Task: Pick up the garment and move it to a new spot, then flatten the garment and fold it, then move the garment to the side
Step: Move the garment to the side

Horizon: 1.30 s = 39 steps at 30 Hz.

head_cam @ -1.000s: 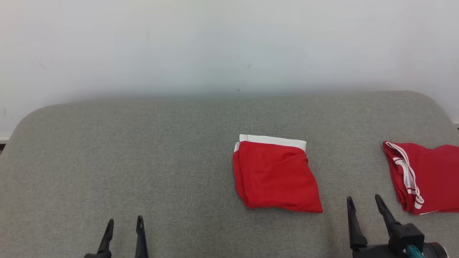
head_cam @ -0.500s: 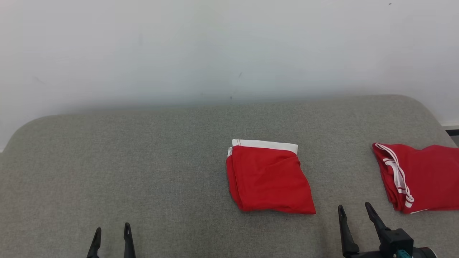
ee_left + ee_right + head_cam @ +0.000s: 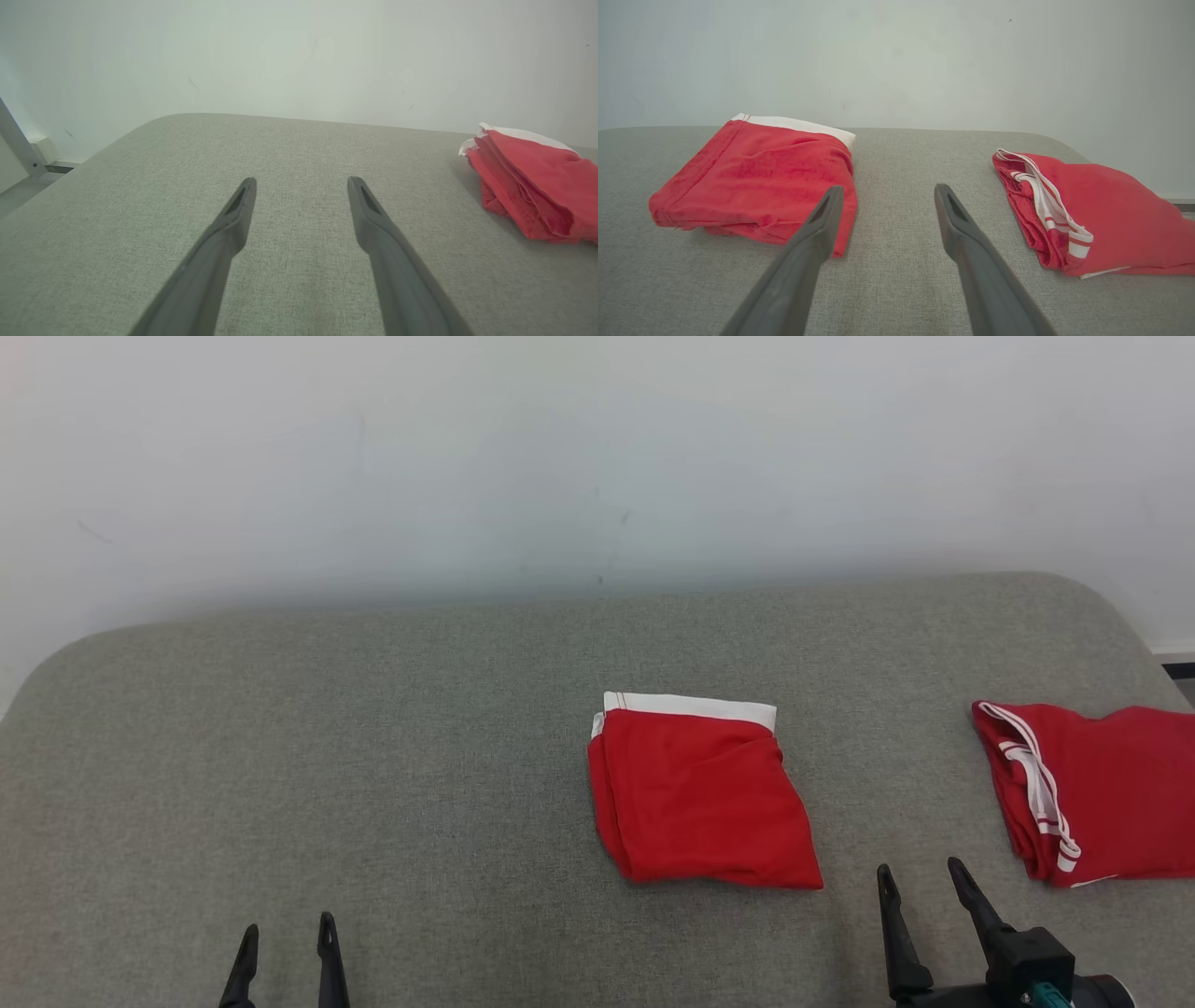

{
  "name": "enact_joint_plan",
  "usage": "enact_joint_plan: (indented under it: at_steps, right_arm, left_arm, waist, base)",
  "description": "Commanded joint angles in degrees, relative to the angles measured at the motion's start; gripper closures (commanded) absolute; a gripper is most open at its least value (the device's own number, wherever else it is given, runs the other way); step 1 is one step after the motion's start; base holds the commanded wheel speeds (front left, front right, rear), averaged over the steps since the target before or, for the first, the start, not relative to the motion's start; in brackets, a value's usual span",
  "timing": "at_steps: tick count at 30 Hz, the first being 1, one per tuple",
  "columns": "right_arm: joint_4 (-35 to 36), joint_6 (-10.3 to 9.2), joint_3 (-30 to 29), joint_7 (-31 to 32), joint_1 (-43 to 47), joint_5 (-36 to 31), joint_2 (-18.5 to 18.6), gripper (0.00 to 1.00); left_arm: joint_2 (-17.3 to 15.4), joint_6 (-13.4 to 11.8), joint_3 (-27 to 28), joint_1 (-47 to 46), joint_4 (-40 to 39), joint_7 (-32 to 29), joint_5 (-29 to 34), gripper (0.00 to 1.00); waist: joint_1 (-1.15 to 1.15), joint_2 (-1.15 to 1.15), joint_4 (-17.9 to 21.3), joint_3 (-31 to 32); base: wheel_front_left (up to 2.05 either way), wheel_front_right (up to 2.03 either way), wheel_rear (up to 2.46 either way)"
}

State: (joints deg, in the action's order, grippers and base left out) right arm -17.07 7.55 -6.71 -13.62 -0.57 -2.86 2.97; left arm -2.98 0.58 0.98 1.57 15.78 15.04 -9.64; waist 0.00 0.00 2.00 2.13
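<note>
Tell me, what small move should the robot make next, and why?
Probably ease the right gripper forward-left to the near corner of the folded red garment: it lies folded on the grey table, this gripper is open, empty and nearest; the left gripper is farther.

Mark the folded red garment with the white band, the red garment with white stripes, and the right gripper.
Folded red garment with white band [image 3: 700, 803]: head view, centre of top layer.
Red garment with white stripes [image 3: 1120, 793]: head view, plain red cloth.
Right gripper [image 3: 919, 868]: head view, midway between fingertips.
</note>
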Motion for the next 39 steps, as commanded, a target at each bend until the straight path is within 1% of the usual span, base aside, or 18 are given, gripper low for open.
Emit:
enact_joint_plan:
  at_steps: [1,10,11,13,15,17,21,23,25,28,30,32,35,39]
  right_arm:
    - [0.01,-0.17,-0.08,-0.12,-0.29,0.19,-0.2,0.0]
    - [0.54,-0.17,-0.34,0.14,-0.22,-0.82,-0.2,0.0]
    - [0.66,-0.17,0.11,0.41,-0.32,-1.23,-0.21,0.0]
    - [1.28,-0.17,1.03,2.9,-1.49,-1.27,0.05,0.0]
    - [1.04,-0.17,1.91,7.7,-2.91,0.4,1.11,0.0]
    - [1.19,-0.17,3.25,14.36,-5.22,3.13,2.39,0.0]
    - [1.28,-0.17,6.75,33.13,-10.71,10.27,6.22,0.0]
    - [2.11,-0.17,9.22,40.94,-13.73,12.26,9.6,0.0]
    - [1.9,-0.17,9.35,47.47,-15.69,13.89,11.21,0.0]
    - [0.8,-0.17,8.42,55.74,-18.81,15.9,12.01,0.0]
    - [0.01,-0.17,7.82,59.58,-20.4,16.37,12.5,0.0]
    - [-0.41,-0.17,7.48,61.31,-21.83,16.1,13.41,0.0]
    - [-1.67,-0.17,6.63,61.84,-23.75,14.97,14.0,0.0]
    - [-4.07,-0.17,4.81,61.92,-26.07,14.8,12.95,0.0]
  left_arm:
    - [0.07,0.2,0.16,0.65,-0.3,0.16,0.41,0.0]
    - [0.1,0.17,-0.23,0.73,-1.16,0.16,0.69,0.0]
    - [0.1,0.11,-0.33,0.82,-1.19,0.16,0.61,0.0]
    - [0.11,-0.02,-0.62,1.01,-1.52,0.16,0.28,0.0]
    - [0.11,0.09,-0.85,1.05,-1.75,0.16,0.13,0.0]
    - [0.11,0.07,-1.21,1.11,-2.05,0.16,0.1,0.0]
    - [0.1,0.07,-2.18,1.13,-2.42,0.16,0.1,0.0]
    - [0.11,0.32,-2.76,0.75,-2.38,0.16,0.17,0.0]
    - [0.09,0.11,-3.19,0.15,-2.35,0.16,0.18,0.0]
    - [0.11,0.04,-3.61,-0.64,-2.53,0.16,0.05,0.0]
    - [0.12,0.16,-3.95,-1.02,-2.58,0.16,-0.02,0.0]
    - [0.08,0.19,-4.34,-1.45,-2.65,0.16,-0.03,0.0]
    - [0.1,0.08,-4.78,-2.11,-2.78,0.16,-0.05,0.0]
    - [0.12,-0.18,-5.32,-2.85,-3.02,0.16,-0.28,0.0]
  waist:
    - [0.0,0.0,-0.02,0.0]
    - [0.0,0.0,-0.31,-0.23]
    - [0.0,0.0,-0.38,-0.23]
    - [0.0,0.0,-0.51,-0.33]
    - [0.0,0.0,-0.63,-0.43]
    - [0.0,0.0,-0.79,-0.54]
    - [0.0,0.0,-1.39,-1.16]
    - [0.0,0.0,-2.18,-1.59]
    - [0.0,0.0,-3.23,-2.04]
    - [0.0,0.0,-4.97,-3.03]
    - [0.0,0.0,-6.28,-3.78]
    - [0.0,0.0,-7.69,-4.75]
    - [0.0,0.0,-9.51,-6.37]
    - [0.0,0.0,-11.17,-8.6]
  base:
    - [0.0,0.0,0.0]
    - [0.0,0.0,0.0]
    - [0.0,0.0,0.0]
    - [0.0,0.0,0.0]
    - [0.0,0.0,0.0]
    - [0.0,0.0,0.0]
    - [0.0,0.0,0.0]
    - [0.0,0.0,0.0]
    - [0.0,0.0,0.0]
    - [0.0,0.0,0.0]
    - [0.0,0.0,0.0]
    - [0.0,0.0,0.0]
    - [0.0,0.0,0.0]
    - [0.0,0.0,0.0]
